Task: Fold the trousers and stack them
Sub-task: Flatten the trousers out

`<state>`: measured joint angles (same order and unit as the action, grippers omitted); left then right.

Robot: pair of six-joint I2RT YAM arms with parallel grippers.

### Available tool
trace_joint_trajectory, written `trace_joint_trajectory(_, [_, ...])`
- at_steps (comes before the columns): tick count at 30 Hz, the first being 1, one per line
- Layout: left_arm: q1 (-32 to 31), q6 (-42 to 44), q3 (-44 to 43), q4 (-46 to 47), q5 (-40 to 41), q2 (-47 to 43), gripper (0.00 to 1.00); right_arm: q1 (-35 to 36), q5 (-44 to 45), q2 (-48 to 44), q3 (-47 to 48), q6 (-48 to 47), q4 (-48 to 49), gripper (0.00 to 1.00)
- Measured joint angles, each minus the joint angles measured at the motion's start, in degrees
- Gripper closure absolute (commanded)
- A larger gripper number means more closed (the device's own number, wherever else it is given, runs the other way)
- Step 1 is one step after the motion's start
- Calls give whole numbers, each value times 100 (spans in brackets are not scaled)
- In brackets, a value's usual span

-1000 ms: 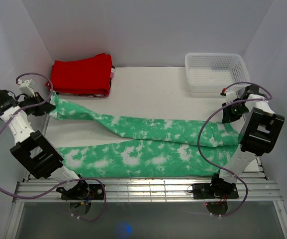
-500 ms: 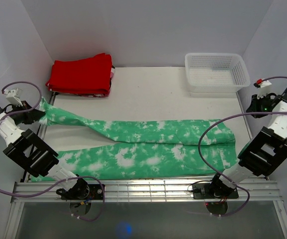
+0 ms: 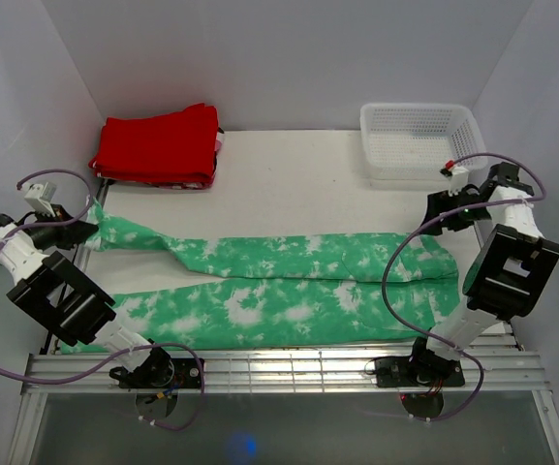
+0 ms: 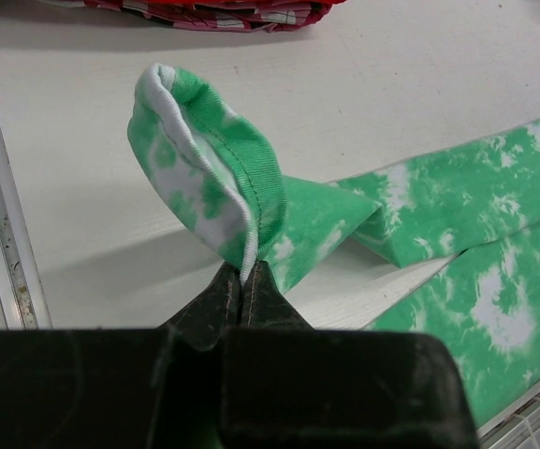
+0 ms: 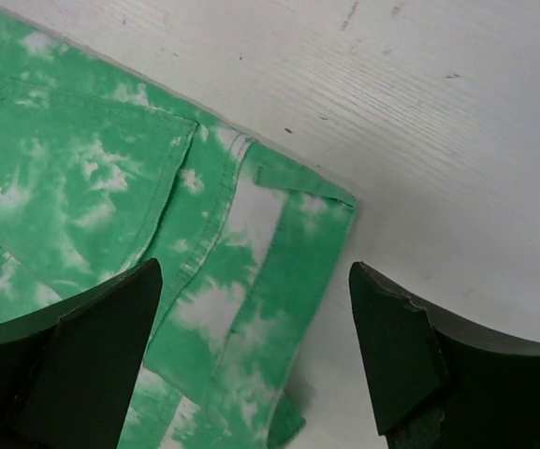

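Observation:
The green tie-dye trousers [image 3: 289,281] lie lengthwise across the white table [image 3: 308,184], folded leg over leg, waist at the right. My left gripper [image 3: 80,231] is at the left edge, shut on the far leg's cuff [image 4: 204,178], which stands up in a loop just above the fingertips [image 4: 244,281]. My right gripper [image 3: 444,208] hovers open over the waistband corner [image 5: 288,215]. Its two fingers [image 5: 110,327] are spread wide with nothing between them, and the waistband lies flat on the table below.
A folded red garment [image 3: 158,145] sits at the back left, close behind the lifted cuff. A white mesh basket [image 3: 419,136] stands at the back right, just behind my right arm. A slatted metal rail [image 3: 289,368] runs along the near edge.
My right gripper has opened and swung back in from the far right over the table. My left gripper, still holding the cuff, shifted slightly right.

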<state>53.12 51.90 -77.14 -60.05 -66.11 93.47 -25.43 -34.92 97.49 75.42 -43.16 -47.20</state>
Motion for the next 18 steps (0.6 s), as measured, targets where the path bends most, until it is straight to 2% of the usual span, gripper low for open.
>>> trace_joint_trajectory(5, [0, 87, 0, -22, 4, 0, 100, 673, 573, 313, -313, 761, 654, 2])
trace_joint_trajectory(11, [2, 173, 0, -39, 4, 0, 100, 964, 1513, 629, -715, 1268, 1281, 3])
trace_joint_trajectory(14, [0, 208, 13, -37, 2, 0, 100, 1056, 1757, 645, -863, 1342, 1488, 0])
trace_joint_trajectory(15, [2, 212, 31, -37, 2, 0, 100, 1086, 1834, 651, -874, 1375, 1563, 7])
trace_joint_trajectory(16, [2, 219, 52, -35, 2, 0, 100, 1106, 1856, 651, -883, 1408, 1617, 20])
trace_joint_trajectory(18, [2, 229, 103, -39, 4, 0, 100, 1132, 1880, 688, -881, 1425, 1696, 40])
